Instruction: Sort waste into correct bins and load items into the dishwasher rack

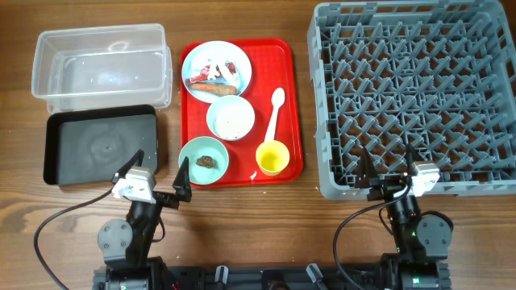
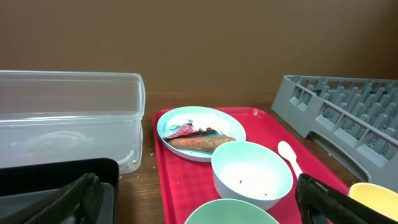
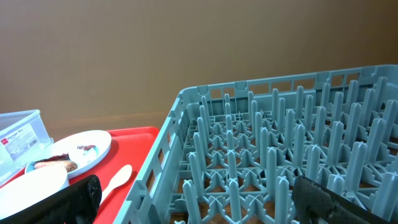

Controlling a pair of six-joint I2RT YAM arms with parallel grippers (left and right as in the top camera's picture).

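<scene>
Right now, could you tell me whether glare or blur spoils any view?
Overhead: even light, faint sheen on the clear tub and black tray. Left wrist: plate sharp, nearest green bowl soft. Right wrist: rack pegs crisp, no glare.

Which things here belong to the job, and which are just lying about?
Job: carrot piece, wrappers, brown lumps, plate, pale blue bowl, mint green bowl, yellow cup, white spoon, clear tub, black tray, dishwasher rack.
Lying about: red serving tray, table.

Tray [image 1: 294, 97] between tub [image 1: 101, 64] and rack [image 1: 415, 97]
</scene>
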